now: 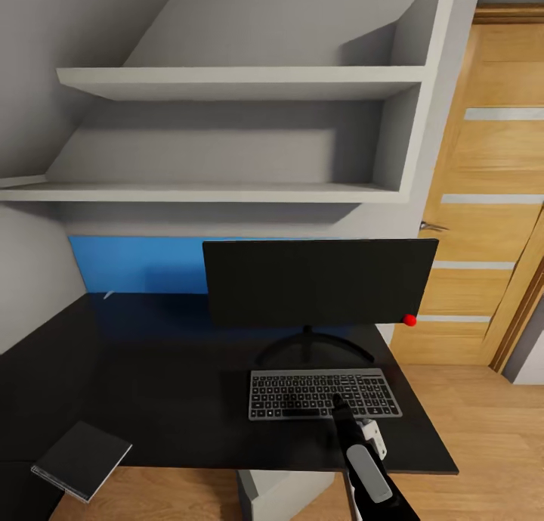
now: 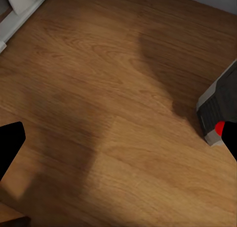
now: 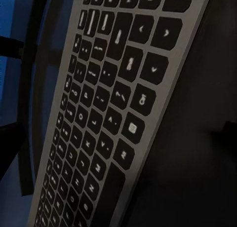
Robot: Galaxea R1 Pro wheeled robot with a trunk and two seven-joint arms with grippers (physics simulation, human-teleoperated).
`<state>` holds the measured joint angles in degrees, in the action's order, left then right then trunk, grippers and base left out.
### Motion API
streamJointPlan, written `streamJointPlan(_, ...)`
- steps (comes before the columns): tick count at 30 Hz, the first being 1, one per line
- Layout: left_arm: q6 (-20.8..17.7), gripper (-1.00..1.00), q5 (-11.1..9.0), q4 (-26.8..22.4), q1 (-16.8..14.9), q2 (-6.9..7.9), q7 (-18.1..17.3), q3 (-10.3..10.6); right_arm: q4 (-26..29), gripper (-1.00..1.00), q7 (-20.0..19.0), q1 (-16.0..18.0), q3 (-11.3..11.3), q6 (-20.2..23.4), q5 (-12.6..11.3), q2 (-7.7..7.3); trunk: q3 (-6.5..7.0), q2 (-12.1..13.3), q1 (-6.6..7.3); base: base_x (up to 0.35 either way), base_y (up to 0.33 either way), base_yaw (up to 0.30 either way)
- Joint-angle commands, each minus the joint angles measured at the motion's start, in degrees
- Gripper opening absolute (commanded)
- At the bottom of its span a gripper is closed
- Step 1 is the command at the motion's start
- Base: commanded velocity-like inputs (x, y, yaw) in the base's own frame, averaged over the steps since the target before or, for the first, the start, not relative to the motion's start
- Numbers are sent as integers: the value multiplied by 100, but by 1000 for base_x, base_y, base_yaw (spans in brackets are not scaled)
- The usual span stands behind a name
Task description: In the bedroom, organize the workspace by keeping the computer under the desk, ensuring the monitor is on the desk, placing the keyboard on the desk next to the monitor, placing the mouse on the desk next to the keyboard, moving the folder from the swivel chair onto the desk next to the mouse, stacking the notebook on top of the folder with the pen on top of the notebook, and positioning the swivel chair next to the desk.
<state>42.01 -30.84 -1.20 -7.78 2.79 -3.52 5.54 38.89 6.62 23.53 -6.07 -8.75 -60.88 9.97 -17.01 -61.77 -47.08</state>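
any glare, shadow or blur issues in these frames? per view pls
Head view: even light, sharp; the glossy desk reflects the blue wall panel. Left wrist view: soft broad shadows across the wooden floor, slight softness. Right wrist view: dim, steeply angled close-up of the keyboard; some key legends smeared, many letters readable.

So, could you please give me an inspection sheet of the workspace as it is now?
Surface: glossy black desk, mostly bare.
Job's things: monitor upright on desk; keyboard in front of its base; notebook on desk's near left corner.
Clutter: nothing seen.
Grippers: right gripper over keyboard's near edge, fingers unclear; left gripper open above wooden floor.
Cables: nothing seen.
Surroundings: grey shelves, wooden door, blue wall panel.
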Motion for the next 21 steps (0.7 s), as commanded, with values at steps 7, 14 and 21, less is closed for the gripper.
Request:
streamJointPlan(7, 12, 100, -63, 6, -4, 2, -30, 37, 29, 100, -13, 3, -6, -21, -49, 3, 47, 116, 66, -4, -4, 0)
streamJointPlan(14, 10, 100, -63, 6, -4, 2, -27, 35, 37, 100, -19, 3, -1, -21, -47, 3, 172, 396, 219, 0, 0, 0)
streamJointPlan(21, 9, 100, -63, 6, -4, 2, -23, 35, 39, 100, -20, 3, 0, -22, -47, 3, 298, 677, 373, 0, 0, 0)
